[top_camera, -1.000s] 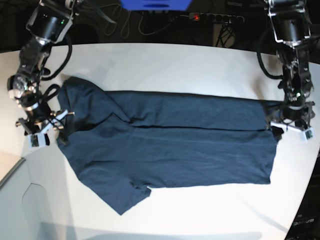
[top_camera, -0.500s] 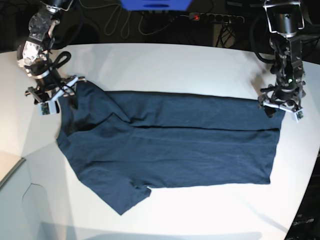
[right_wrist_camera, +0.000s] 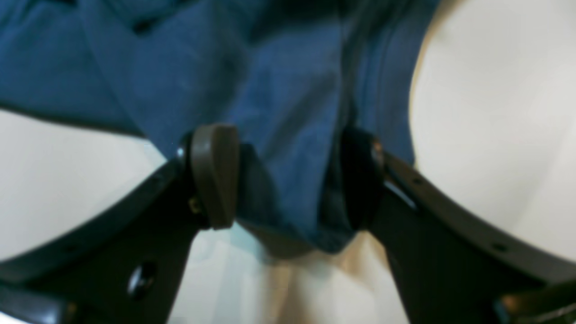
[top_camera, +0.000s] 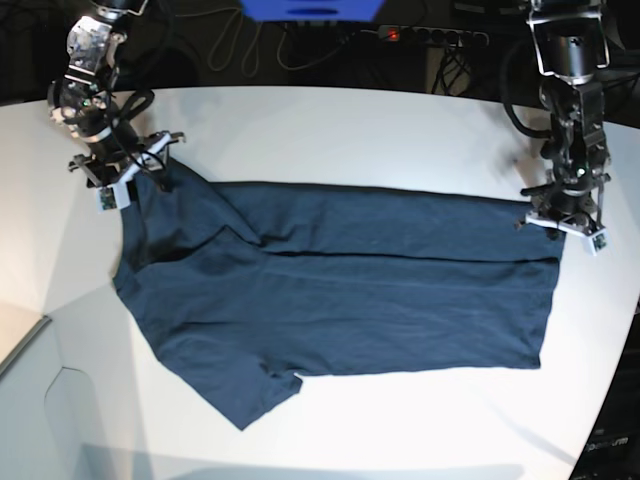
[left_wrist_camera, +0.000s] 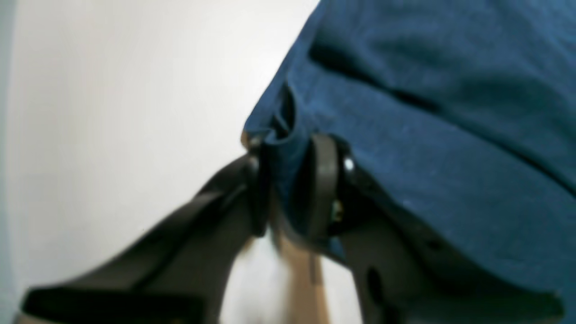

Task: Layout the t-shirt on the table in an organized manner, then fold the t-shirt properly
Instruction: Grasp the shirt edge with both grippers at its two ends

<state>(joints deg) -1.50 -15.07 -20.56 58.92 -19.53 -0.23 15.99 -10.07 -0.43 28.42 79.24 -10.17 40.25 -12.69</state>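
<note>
The dark navy t-shirt (top_camera: 340, 290) lies spread across the white table (top_camera: 350, 130), its far long edge folded over and one sleeve sticking out at the front left. My left gripper (top_camera: 566, 222) sits on the shirt's far right corner. In the left wrist view the left gripper (left_wrist_camera: 290, 189) has its fingers drawn close, pinching a fold of the t-shirt (left_wrist_camera: 427, 112). My right gripper (top_camera: 135, 180) is at the far left corner. There the right gripper (right_wrist_camera: 288, 175) stands wide open, with t-shirt (right_wrist_camera: 279, 99) cloth bunched loosely between its fingers.
A power strip (top_camera: 430, 36) and cables lie beyond the table's far edge, beside a blue object (top_camera: 312, 9). The table's edge curves away at the right and drops off at the front left corner (top_camera: 25, 340).
My right arm has moved toward the back along the shirt's left edge to its far corner. My left gripper shifted slightly toward the back at the far right corner and closed on the cloth.
</note>
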